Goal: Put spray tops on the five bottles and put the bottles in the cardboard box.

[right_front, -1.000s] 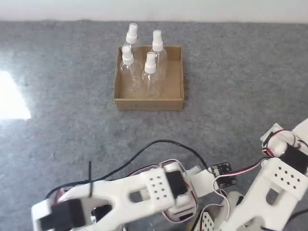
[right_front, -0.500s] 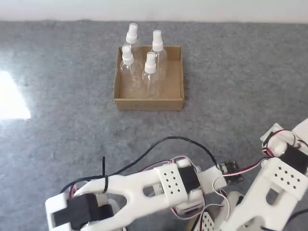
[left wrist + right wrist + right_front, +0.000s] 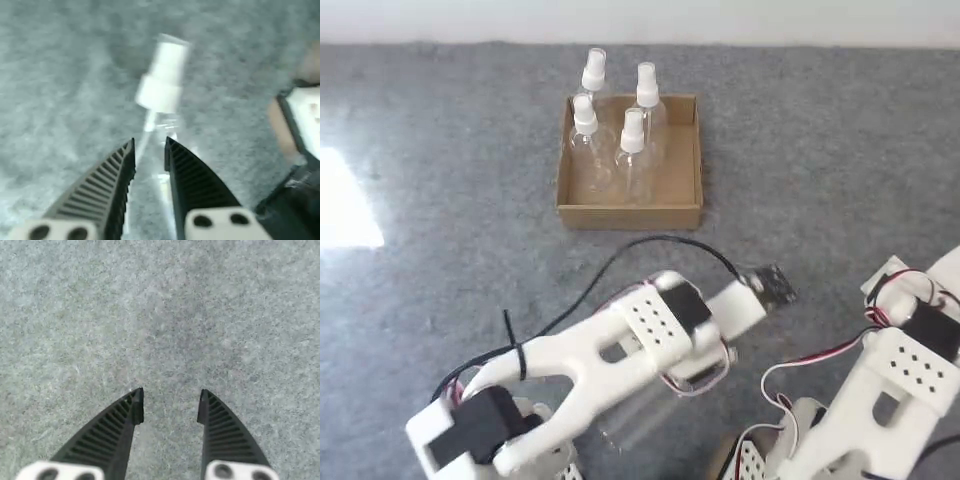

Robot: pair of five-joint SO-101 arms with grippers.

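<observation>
A clear bottle (image 3: 159, 120) with a white spray top (image 3: 163, 80) sits between the fingers of my left gripper (image 3: 150, 145), which is closing around its neck above the grey carpet. In the high view the left arm (image 3: 650, 335) stretches across the front middle, and the bottle shows faintly below it (image 3: 645, 420). The cardboard box (image 3: 630, 215) stands at the back centre with several capped bottles upright in it, such as one (image 3: 633, 150) near its middle. My right gripper (image 3: 169, 402) stands open over bare carpet, nothing between its fingers. The right arm (image 3: 890, 390) is at the front right.
Grey carpet (image 3: 820, 180) covers the whole table, with open floor between the arms and the box. A black cable (image 3: 650, 245) loops from the left arm toward the box. A bright light patch (image 3: 345, 205) lies at the left edge.
The left arm has swung up and away from the front edge toward the box. The right arm has not moved.
</observation>
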